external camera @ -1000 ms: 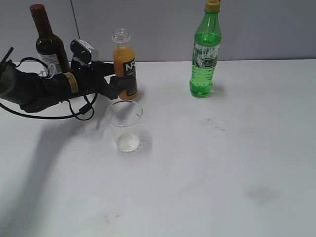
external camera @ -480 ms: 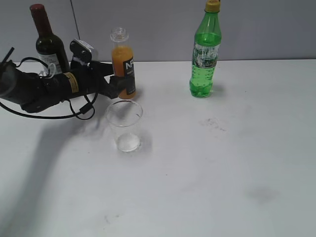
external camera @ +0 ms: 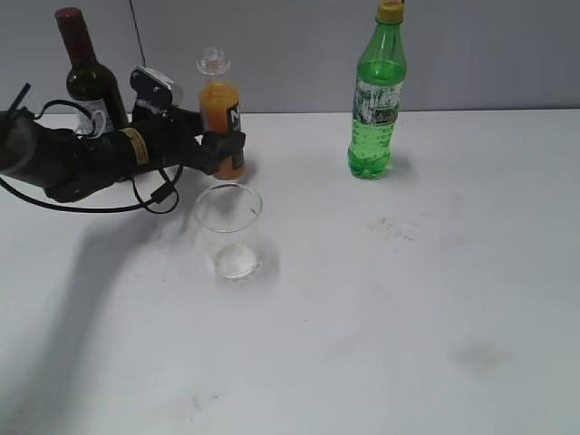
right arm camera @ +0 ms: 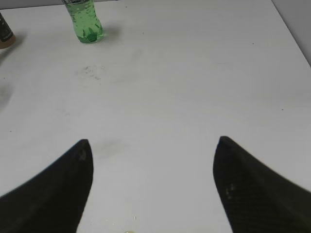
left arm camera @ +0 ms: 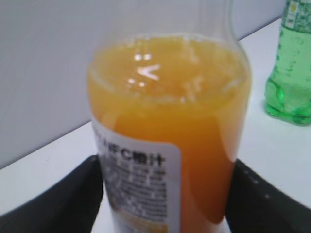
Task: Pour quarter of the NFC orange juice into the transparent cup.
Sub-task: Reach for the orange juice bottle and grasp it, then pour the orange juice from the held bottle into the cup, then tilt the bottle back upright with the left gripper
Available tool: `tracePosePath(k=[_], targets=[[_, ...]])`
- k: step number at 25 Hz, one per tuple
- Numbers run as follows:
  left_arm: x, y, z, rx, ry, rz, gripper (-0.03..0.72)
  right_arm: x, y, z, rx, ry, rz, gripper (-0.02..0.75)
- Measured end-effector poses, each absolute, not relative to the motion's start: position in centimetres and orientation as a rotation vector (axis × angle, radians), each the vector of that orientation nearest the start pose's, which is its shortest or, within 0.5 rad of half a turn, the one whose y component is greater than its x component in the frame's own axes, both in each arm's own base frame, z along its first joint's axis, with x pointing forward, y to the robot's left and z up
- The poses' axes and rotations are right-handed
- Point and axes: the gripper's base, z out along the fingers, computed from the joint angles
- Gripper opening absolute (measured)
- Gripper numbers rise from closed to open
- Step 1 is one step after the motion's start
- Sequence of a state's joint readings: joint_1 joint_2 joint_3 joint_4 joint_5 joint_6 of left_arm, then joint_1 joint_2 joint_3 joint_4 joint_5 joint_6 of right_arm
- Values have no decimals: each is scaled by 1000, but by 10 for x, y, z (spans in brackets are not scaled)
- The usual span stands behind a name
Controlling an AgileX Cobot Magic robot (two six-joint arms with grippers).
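At upper left, the left gripper (external camera: 222, 149) clamps the slim, uncapped, slick-walled plastic NFC orange juice bottle (external camera: 221, 111) low on its labelled body, behind the clear plastic cup (external camera: 228, 229).

Black arm (external camera: 82, 159) — looping cables (external camera: 149, 195)

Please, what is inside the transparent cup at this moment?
The transparent cup shows no orange liquid; only a pale whitish patch shows at its bottom. Whether that is a residue or light on the plastic cannot be told. The NFC orange juice stands behind it.
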State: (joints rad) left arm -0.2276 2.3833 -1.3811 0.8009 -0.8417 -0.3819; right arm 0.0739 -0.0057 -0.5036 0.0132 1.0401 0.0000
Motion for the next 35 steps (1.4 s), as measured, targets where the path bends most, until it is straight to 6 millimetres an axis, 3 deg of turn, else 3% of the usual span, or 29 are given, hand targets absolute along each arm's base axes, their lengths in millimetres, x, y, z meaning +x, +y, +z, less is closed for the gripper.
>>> tracePosePath(k=[3, 11, 19, 27, 35], targets=[[453, -156, 84, 779, 1642, -518, 480, -5, 1, 280, -75, 2014, 63, 590], [445, -150, 84, 748, 1661, -535, 480, -5, 1, 280, -75, 2014, 63, 590], [417, -131, 99, 762, 1743, -500, 480, -5, 1, 280, -75, 2014, 63, 590], [371, -120, 141, 828, 1730, -441, 480, -5, 1, 280, -75, 2014, 63, 590], [330, -98, 177, 889, 1798, -184, 480, -5, 1, 280, -75, 2014, 63, 590]])
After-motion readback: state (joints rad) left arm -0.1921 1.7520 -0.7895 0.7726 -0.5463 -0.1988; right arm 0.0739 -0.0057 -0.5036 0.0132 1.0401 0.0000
